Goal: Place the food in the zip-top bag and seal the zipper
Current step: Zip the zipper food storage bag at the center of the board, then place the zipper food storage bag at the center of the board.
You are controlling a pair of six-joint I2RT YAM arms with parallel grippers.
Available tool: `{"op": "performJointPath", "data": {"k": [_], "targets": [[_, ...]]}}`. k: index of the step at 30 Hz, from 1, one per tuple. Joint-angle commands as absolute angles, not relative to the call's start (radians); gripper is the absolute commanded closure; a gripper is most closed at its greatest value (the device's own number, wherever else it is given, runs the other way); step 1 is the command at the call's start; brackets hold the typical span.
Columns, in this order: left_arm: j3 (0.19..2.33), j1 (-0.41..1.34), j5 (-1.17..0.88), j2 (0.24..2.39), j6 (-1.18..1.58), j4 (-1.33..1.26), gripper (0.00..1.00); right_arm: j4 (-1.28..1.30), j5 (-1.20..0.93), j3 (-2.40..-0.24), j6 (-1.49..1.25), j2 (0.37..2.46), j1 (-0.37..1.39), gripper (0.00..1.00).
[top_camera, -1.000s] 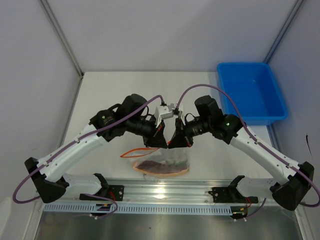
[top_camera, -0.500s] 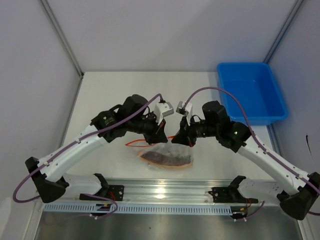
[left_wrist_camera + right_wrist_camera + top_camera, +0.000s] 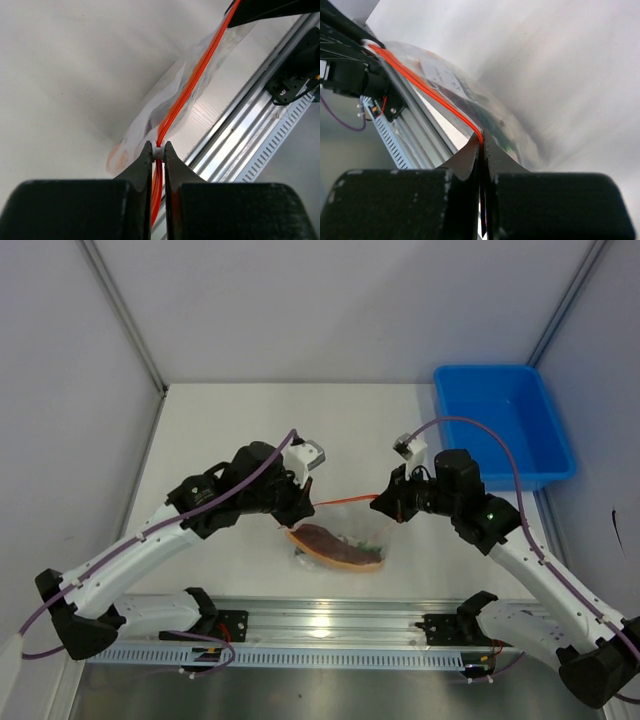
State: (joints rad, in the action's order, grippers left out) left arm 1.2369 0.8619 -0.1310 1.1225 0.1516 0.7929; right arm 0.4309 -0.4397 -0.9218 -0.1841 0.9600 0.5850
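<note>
The bag (image 3: 345, 552) sits low in the centre of the overhead view, over the counter (image 3: 230, 430). The food (image 3: 330, 542) shows inside it as a red-orange lump with a fleck of green. The zipper (image 3: 345, 502) runs as a taut, thin orange line along the bag's top edge.

Your left tool (image 3: 297, 510) is pinched almost closed on the strip's left end. Your right tool (image 3: 386, 506) is clamped tight on its right end.

Filling looks done, so sealing is the step in hand. You cannot tell whether the whole strip is pressed closed. The next move likely calls for both pinches to let go of the strip.

Both arms reach forward and bend inward, wrists facing each other. A tray (image 3: 505, 425) sits at upper right, well apart.
</note>
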Motion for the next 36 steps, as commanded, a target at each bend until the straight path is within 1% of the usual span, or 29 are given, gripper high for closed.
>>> {"op": "performJointPath", "data": {"k": [1,5,11,16,20,21,22,24,25,26,27,28,29,30,31,33,35,36], "targets": [[1.218,0.853,0.023,1.046,0.195,0.851,0.99,0.448,-0.353,-0.922,-0.207,0.910,0.528,1.00],[1.204,0.850,0.121,1.005,0.242,0.877,0.99,0.482,-0.342,-0.917,-0.213,0.884,0.479,1.00],[1.167,0.850,0.277,0.913,0.323,0.908,1.00,0.506,-0.330,-0.913,-0.232,0.853,0.466,1.00],[1.126,0.850,0.308,0.825,0.359,0.902,0.99,0.511,-0.360,-0.923,-0.258,0.838,0.471,1.00],[1.103,0.850,0.281,0.791,0.374,0.858,0.99,0.485,-0.365,-0.939,-0.293,0.874,0.497,1.00],[1.104,0.850,0.267,0.802,0.376,0.847,0.96,0.477,-0.370,-0.945,-0.307,0.893,0.499,1.00],[1.114,0.850,0.249,0.817,0.377,0.829,0.84,0.465,-0.383,-0.969,-0.313,0.947,0.503,1.00],[1.137,0.848,0.219,0.885,0.377,0.818,0.65,0.469,-0.365,-1.000,-0.327,1.014,0.508,1.00],[1.150,0.848,0.225,0.915,0.383,0.815,0.58,0.450,-0.368,-1.014,-0.327,1.081,0.509,1.00],[1.172,0.836,0.238,0.946,0.391,0.819,0.39,0.442,-0.359,-1.043,-0.330,1.113,0.506,1.00],[1.192,0.828,0.282,1.016,0.409,0.830,0.28,0.427,-0.353,-1.063,-0.334,1.149,0.499,1.00],[1.206,0.821,0.310,1.049,0.414,0.841,0.23,0.413,-0.363,-1.083,-0.333,1.184,0.477,1.00],[1.251,0.812,0.331,1.075,0.420,0.851,0.15,0.402,-0.364,-1.121,-0.334,1.251,0.465,1.00],[1.262,0.811,0.360,1.094,0.431,0.853,0.10,0.390,-0.362,-1.143,-0.334,1.282,0.456,1.00],[1.290,0.810,0.412,1.104,0.449,0.848,0.01,0.368,-0.361,-1.167,-0.327,1.313,0.433,1.00],[1.305,0.811,0.451,1.094,0.471,0.842,0.01,0.342,-0.379,-1.242,-0.321,1.403,0.405,1.00],[1.315,0.811,0.479,1.040,0.480,0.828,0.00,0.344,-0.385,-1.304,-0.301,1.477,0.362,1.00],[1.310,0.811,0.479,1.013,0.479,0.799,0.00,0.348,-0.400,-1.365,-0.290,1.553,0.348,1.00]]}}
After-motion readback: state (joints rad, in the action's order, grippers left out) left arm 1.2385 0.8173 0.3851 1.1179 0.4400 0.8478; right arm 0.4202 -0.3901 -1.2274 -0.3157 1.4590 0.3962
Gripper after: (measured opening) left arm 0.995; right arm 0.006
